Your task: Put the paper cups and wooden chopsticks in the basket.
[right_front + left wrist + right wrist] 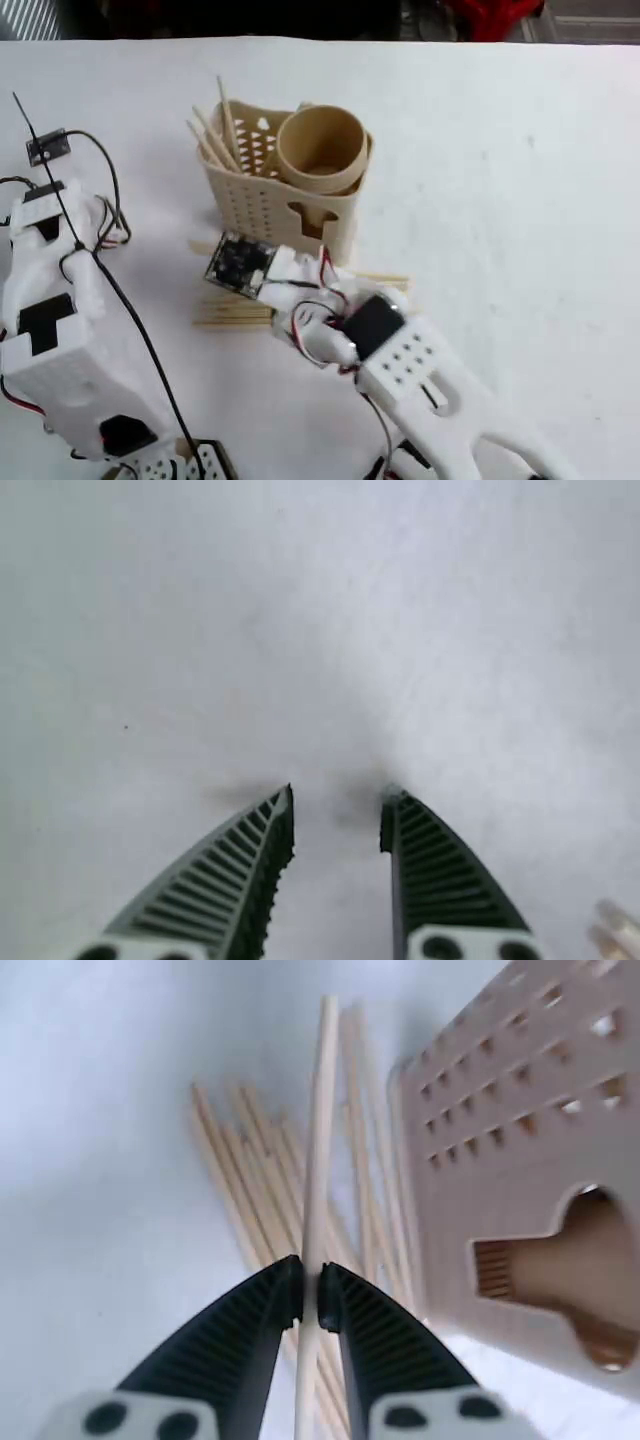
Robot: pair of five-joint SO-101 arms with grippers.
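Chopstick [322, 1110] clamped in our right gripper [310, 1280] could pivot and snag the basket [500, 1130] wall when lifted, while our left gripper [338, 810] sits parted.

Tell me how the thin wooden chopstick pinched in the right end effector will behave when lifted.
Probably stiff: the thin pale wooden chopstick runs straight. Likely light, being so slender. It may pivot or slip: the right end effector grips its smooth round shaft at one narrow spot.

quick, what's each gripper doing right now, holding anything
Left gripper: open, holding nothing.
Right gripper: closed on one wooden chopstick.
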